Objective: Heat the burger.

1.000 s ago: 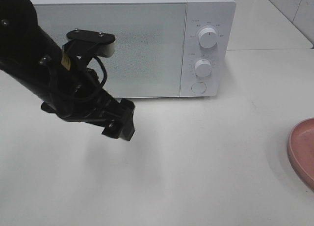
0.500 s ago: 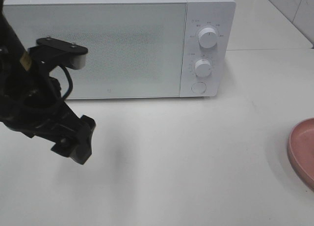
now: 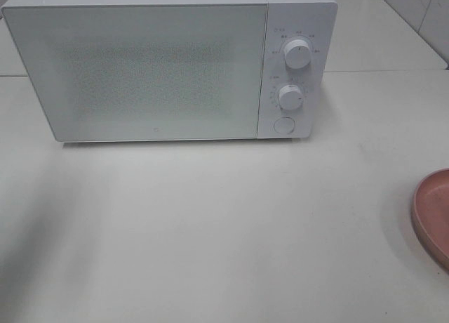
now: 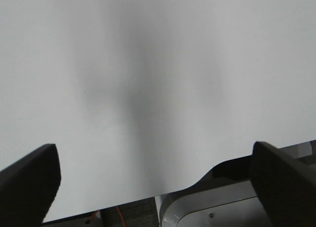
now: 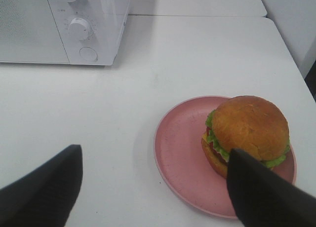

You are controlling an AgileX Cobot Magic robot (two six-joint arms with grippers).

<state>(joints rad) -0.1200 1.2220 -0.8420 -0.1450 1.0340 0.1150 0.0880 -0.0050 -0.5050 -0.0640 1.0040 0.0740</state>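
A white microwave point(image 3: 168, 67), door closed, stands on the pale counter point(image 3: 231, 225). The burger point(image 5: 248, 130) sits on a pink plate point(image 5: 182, 153) to its right. The right tool point(image 5: 153, 187) hovers near the burger, its 2 fingers apart and empty; the left tool point(image 4: 153, 180), likewise spread, faces apparently bare counter.

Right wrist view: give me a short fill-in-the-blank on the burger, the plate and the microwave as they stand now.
1. The burger sits on a ____ plate.
2. The microwave door is ____.
3. The right gripper fingers stand ____, holding nothing.
4. The microwave front carries ____ round knobs above a round button.

Missing words: pink; closed; open; two
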